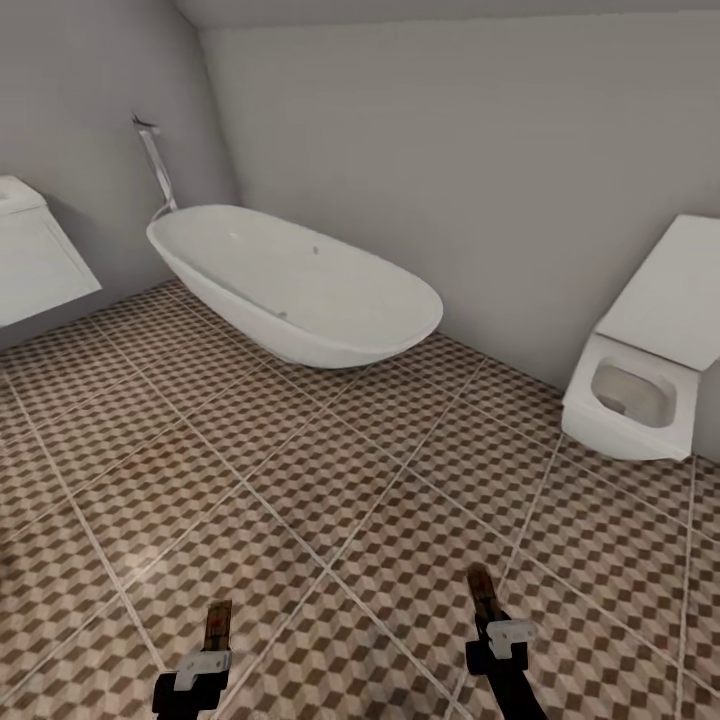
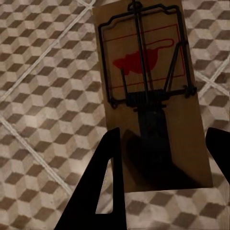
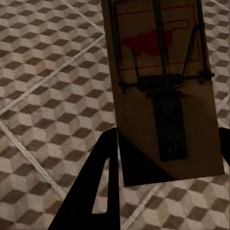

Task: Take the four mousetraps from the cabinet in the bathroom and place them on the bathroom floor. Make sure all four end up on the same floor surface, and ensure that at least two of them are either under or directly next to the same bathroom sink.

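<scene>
Both arms reach forward low over the bathroom floor of square tiles printed with a brown, beige and white cube pattern (image 1: 330, 480), and each carries a trap. The left gripper (image 1: 200, 668) is closed on the near end of a flat rectangular tan wooden mousetrap with dark wire parts and a red mark (image 1: 218, 622); in the left wrist view the black gripper fingers (image 2: 108, 187) sit at either side of the board's near end, and that trap (image 2: 148, 86) runs lengthwise straight out from the gripper, wire frame and red mark on the far half, face up toward the camera. The right gripper (image 1: 505, 640) likewise clamps a second tan wooden mousetrap (image 1: 482, 592), whose long axis also continues the line of the gripper away from the robot; in the right wrist view this board (image 3: 163, 91) extends from between the fingers (image 3: 105, 182) with its spring bar and red print toward the far end. Both boards hang above the tiles, not lying on them. Ahead stands a white oval bathtub (image 1: 300, 285) against the grey wall, a white toilet (image 1: 640, 385) at the right, and the corner of a white wall-hung vanity unit (image 1: 35, 255) at the left edge.
</scene>
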You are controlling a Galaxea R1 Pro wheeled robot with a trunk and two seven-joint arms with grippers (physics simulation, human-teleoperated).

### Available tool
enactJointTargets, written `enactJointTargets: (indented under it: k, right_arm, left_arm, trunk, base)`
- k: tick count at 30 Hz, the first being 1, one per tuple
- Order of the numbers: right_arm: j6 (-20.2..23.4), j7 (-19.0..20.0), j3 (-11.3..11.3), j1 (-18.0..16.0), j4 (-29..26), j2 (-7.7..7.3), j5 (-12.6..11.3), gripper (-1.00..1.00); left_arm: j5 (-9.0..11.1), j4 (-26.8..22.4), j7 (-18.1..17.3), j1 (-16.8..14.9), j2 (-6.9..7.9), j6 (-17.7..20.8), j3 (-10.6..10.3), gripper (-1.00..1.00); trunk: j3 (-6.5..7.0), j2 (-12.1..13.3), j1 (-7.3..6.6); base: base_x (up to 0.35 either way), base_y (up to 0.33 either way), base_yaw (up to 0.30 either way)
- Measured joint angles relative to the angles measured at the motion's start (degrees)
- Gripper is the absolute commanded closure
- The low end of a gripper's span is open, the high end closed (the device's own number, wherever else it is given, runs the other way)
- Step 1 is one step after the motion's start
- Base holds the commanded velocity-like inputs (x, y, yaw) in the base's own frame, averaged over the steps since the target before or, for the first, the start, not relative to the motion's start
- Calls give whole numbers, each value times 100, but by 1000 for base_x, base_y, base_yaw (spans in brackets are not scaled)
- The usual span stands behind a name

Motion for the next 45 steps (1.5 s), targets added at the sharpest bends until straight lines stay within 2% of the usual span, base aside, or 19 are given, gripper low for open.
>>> enactJointTargets:
  k: [17,45]
  right_arm:
    - [1,0,1,0,0,0,2,100]
    - [5,0,-1,0,0,-3,2,100]
  left_arm:
    - [0,0,0,1,0,0,0,100]
    - [1,0,0,0,0,0,0,100]
  trunk:
    - [-53,0,-2]
    - [-140,0,-2]
  base:
    - [144,1,279]
    - [194,63,279]
